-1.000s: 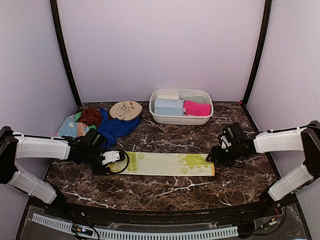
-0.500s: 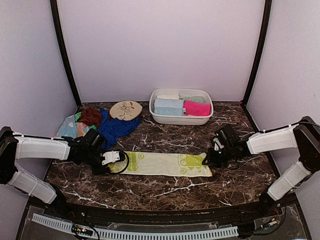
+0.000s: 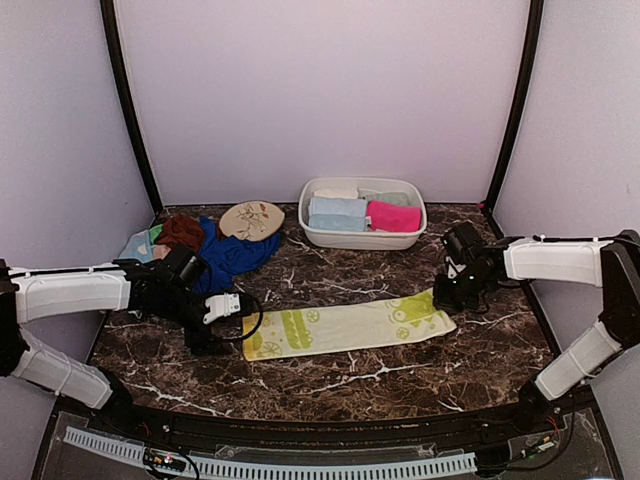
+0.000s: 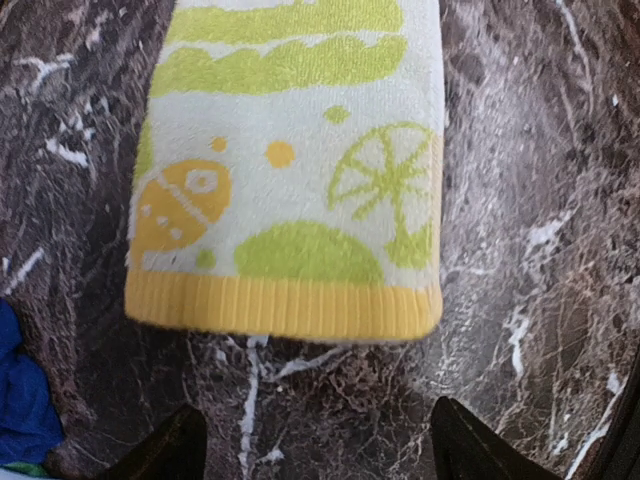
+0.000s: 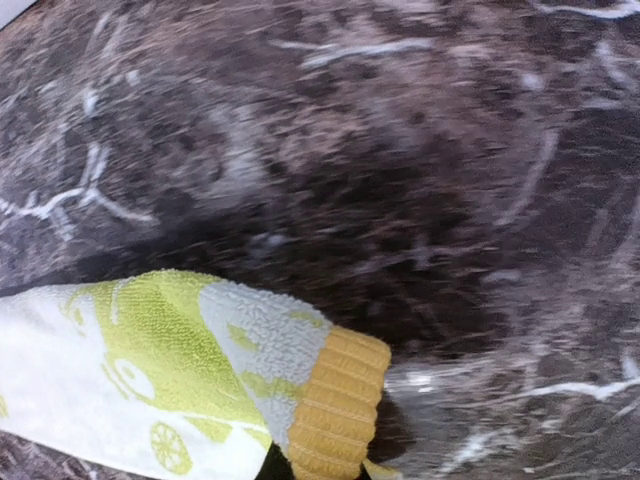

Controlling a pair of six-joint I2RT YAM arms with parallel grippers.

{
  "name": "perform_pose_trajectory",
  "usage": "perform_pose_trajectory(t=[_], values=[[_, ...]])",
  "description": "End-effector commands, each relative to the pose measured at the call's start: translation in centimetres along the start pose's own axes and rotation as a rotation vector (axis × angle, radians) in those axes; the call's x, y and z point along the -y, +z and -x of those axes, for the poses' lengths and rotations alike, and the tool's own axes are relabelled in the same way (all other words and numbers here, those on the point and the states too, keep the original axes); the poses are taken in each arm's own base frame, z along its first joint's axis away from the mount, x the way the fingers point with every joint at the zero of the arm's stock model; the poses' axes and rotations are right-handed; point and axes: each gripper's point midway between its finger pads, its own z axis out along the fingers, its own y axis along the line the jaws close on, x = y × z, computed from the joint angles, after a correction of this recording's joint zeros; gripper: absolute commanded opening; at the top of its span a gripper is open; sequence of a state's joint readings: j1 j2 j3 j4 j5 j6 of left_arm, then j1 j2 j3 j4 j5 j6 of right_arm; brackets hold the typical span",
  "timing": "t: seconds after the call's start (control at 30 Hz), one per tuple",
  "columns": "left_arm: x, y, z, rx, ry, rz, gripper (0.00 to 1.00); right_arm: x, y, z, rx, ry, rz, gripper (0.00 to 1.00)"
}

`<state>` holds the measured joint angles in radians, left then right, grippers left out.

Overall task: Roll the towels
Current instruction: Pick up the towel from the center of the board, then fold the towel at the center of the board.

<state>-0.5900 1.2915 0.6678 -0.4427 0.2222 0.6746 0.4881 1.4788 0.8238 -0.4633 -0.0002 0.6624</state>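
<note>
A yellow-green towel [image 3: 345, 327] with lemon prints lies flat and slightly slanted across the marble table. My left gripper [image 3: 232, 312] is open just off its left end. In the left wrist view the towel's yellow hem [image 4: 285, 306] lies ahead of the two dark fingertips [image 4: 172, 450], with bare marble between them. My right gripper [image 3: 447, 298] is shut on the towel's right end. In the right wrist view the yellow-hemmed corner [image 5: 335, 400] is lifted and bunched, and it runs down to the pinch at the bottom edge. More towels lie loose in a pile [image 3: 225, 255] at the left: royal blue, brown, pale blue.
A white basin [image 3: 362, 240] at the back centre holds rolled towels, among them a pale blue one [image 3: 337, 213] and a hot pink one [image 3: 393, 216]. An oval beige floral disc [image 3: 251, 219] lies beside the loose pile. Dark posts stand at the back corners.
The right gripper shut on the towel's right end and pulled it right and back, so the towel slid and now lies slanted. The left gripper opened and let go of the left end.
</note>
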Motion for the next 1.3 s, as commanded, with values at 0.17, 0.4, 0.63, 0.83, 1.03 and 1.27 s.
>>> perform_pose_trajectory(t=[0.17, 0.4, 0.63, 0.83, 1.03, 1.27], values=[[0.7, -4.4, 3.6, 0.124, -0.036, -0.044, 0.81, 7.7, -5.9, 3.1, 0.071, -0.085, -0.415, 0.0], [-0.9, -4.2, 1.6, 0.12, -0.098, -0.011, 0.79, -2.4, -6.7, 2.3, 0.052, -0.165, -0.123, 0.0], [-2.1, -4.2, 0.6, 0.109, -0.121, 0.006, 0.77, -11.5, -5.8, -0.6, -0.01, -0.247, 0.043, 0.0], [-2.3, -3.6, -0.2, 0.085, -0.123, 0.021, 0.75, -17.3, -4.1, -2.6, -0.065, -0.322, 0.103, 0.0], [-2.3, -3.4, -0.7, 0.083, -0.123, 0.035, 0.75, -21.5, -3.0, -3.9, -0.094, -0.379, 0.151, 0.0], [-2.4, -3.2, -0.9, 0.081, -0.126, 0.042, 0.75, -24.2, -1.8, -4.7, -0.114, -0.394, 0.194, 0.0]])
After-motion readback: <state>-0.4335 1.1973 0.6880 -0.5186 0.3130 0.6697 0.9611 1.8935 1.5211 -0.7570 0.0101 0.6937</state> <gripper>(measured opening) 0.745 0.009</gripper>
